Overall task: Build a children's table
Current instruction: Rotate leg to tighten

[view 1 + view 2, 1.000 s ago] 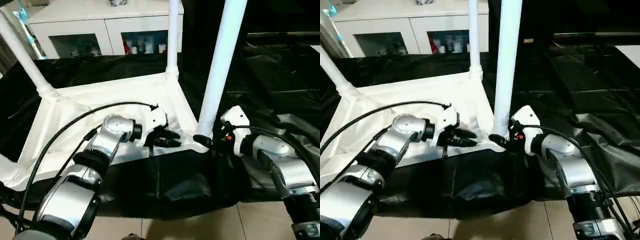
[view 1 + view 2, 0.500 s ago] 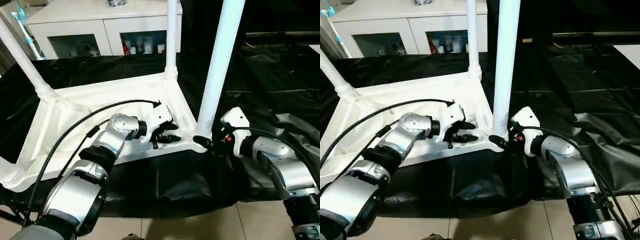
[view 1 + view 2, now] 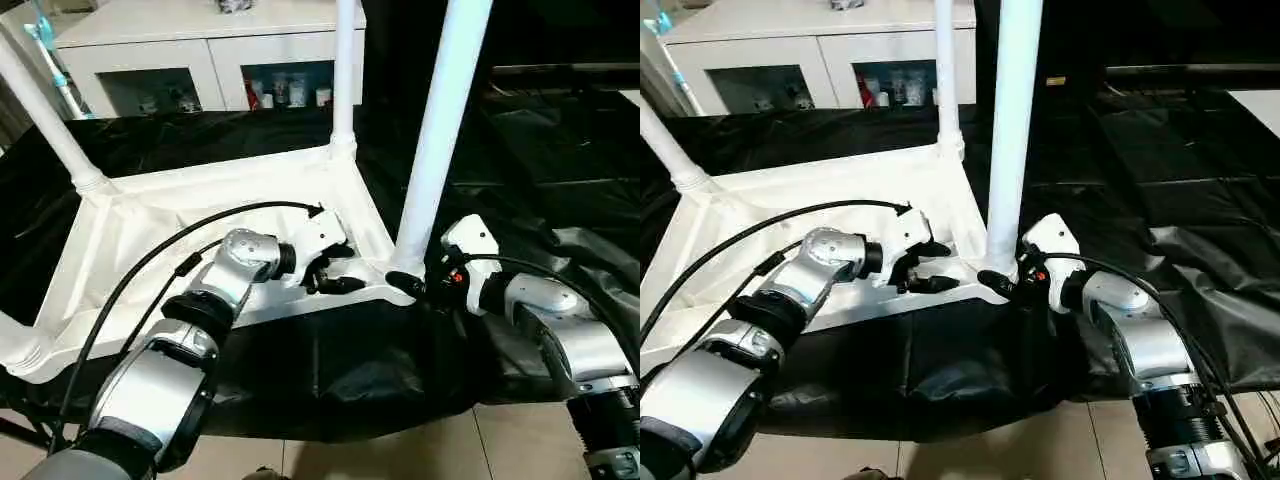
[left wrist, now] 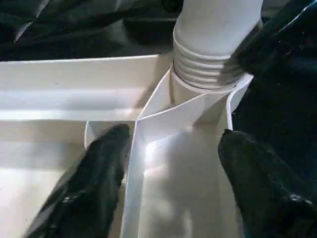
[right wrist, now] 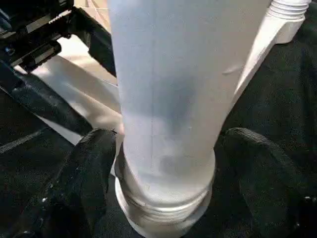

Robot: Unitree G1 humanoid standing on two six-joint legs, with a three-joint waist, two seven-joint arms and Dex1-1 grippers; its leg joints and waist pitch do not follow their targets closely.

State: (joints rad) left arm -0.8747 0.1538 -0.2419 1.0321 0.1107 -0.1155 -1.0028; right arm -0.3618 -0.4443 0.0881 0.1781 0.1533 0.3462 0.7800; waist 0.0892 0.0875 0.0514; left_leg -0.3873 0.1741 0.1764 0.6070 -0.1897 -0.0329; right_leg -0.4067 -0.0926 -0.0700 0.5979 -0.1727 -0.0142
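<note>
Children's table top (image 3: 150,225) lies upside down with legs standing in its sockets, the near-right leg (image 3: 437,130) straddled by the right gripper (image 3: 418,284) with fingers spread, while the left gripper (image 3: 335,275), jaws apart, holds nothing — nearly finished, I'd say.

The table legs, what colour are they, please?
White; the near leg shows best in the left eye view.

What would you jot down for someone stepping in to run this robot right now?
Left hand: open, over the upturned table top, straddling an inner rib by the near right corner socket; holding nothing.
Right hand: open, one finger on each side of the base of the near right leg, close to it.
Done: three legs stand upright in their sockets, this one, the far right leg and the far left leg. The near left corner also seems fitted, though it is cut off at the edge.
Left: check that corner, then flip the table.
</note>
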